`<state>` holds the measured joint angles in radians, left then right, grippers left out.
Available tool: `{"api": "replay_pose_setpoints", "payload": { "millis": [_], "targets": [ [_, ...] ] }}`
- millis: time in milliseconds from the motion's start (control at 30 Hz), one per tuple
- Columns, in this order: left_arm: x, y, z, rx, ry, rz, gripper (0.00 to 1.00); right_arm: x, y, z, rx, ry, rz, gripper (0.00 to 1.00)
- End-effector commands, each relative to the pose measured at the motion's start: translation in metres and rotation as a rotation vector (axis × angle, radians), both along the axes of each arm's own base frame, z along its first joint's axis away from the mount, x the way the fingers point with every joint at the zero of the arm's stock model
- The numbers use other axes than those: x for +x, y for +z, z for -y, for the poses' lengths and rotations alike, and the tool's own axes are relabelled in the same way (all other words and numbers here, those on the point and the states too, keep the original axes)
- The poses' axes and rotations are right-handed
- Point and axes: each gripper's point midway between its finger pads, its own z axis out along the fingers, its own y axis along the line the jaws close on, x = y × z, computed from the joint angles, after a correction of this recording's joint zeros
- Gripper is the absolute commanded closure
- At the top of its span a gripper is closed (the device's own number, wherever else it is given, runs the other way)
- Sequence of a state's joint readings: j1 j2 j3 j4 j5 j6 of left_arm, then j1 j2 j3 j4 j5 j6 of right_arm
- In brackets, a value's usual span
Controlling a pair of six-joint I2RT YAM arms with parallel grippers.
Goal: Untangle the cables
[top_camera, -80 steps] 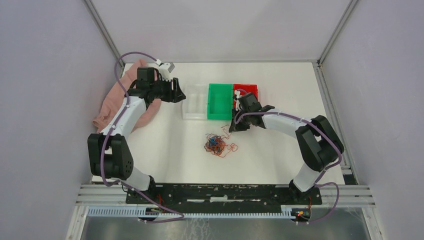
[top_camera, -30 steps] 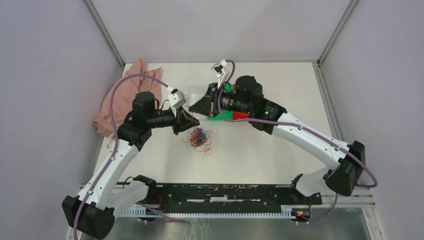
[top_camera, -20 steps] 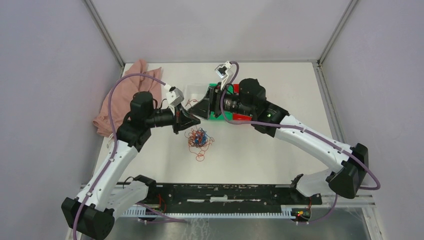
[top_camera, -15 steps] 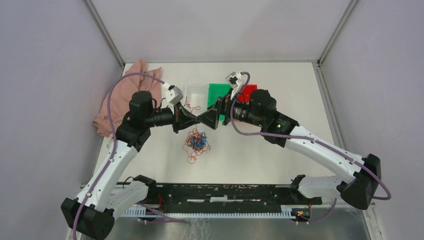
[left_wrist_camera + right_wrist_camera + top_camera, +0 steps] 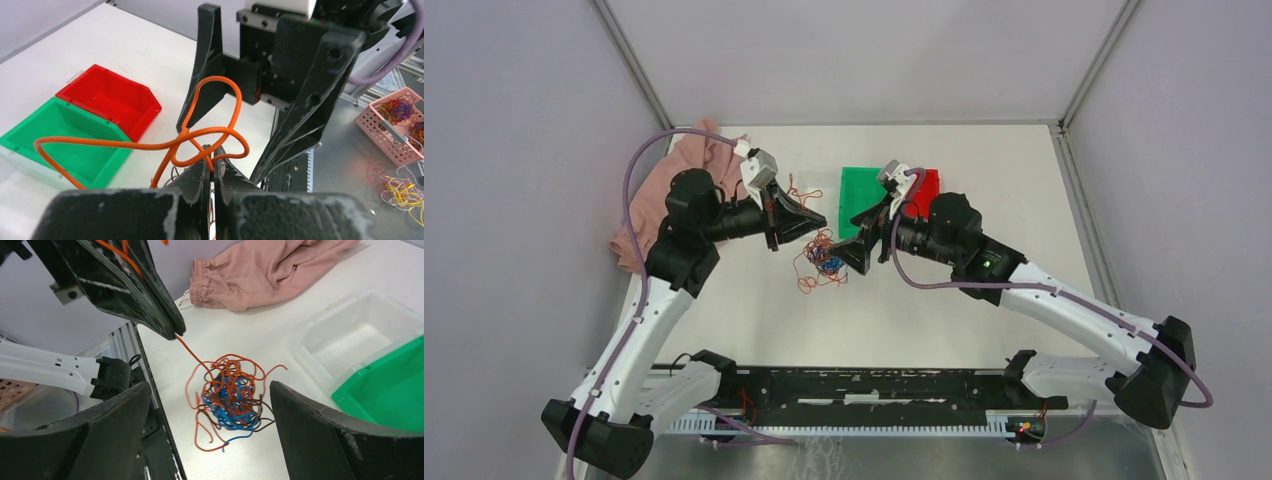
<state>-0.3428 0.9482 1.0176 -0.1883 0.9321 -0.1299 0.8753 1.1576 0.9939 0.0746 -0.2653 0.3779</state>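
- The left gripper (image 5: 212, 167) is pressed fully closed on one orange cable (image 5: 210, 131), pinching it at the very fingertips. The cable's free end curls in loose loops above the pinch.
- From that pinch a single orange strand slopes down to the rest of the cables (image 5: 230, 400). They hang as a small knot of orange, blue and dark wire above the white table (image 5: 944, 310), between the two arms.
- Holding the strand raised above the knot probably serves to draw it out of the others and show where it runs.
- The right gripper (image 5: 854, 240) faces the left one across the knot. Its jaws are spread as wide as they go and grasp nothing.
- In the right wrist view, the knot sits framed between the two open fingers. This suggests the gripper is lined up either to hold the bundle or to take a second strand.
- Behind the knot stand a clear bin (image 5: 350, 335), a green bin (image 5: 859, 190) and a red bin (image 5: 927, 183). They look like places for sorted wires, and the green and red ones appear to hold none.
- A pink cloth (image 5: 664, 195) lies bunched at the table's far left, away from the work.
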Motion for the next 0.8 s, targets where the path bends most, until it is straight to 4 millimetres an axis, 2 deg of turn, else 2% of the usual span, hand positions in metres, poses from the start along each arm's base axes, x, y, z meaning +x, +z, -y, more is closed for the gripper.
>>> {"api": "replay_pose_setpoints", "payload": {
  "millis": [0, 367, 500, 667, 767],
  "targets": [
    [-0.009, 0.040, 0.004, -0.068, -0.040, 0.045, 0.97, -0.002, 0.028, -0.014, 0.039, 0.079, 0.131, 0.07],
    [-0.011, 0.059, 0.005, -0.092, -0.048, 0.048, 0.97, -0.019, 0.059, -0.049, 0.187, 0.193, 0.189, 0.27],
    [-0.011, 0.060, 0.005, -0.096, -0.048, 0.034, 0.97, -0.020, 0.069, -0.060, 0.251, 0.213, 0.175, 0.40],
    [-0.013, 0.072, 0.005, -0.107, -0.049, 0.053, 0.97, -0.018, 0.060, -0.075, 0.284, 0.249, 0.096, 0.62],
    [-0.012, 0.083, 0.005, -0.117, -0.049, 0.068, 0.97, -0.017, 0.052, -0.082, 0.304, 0.257, 0.054, 0.65]
  ]
}}
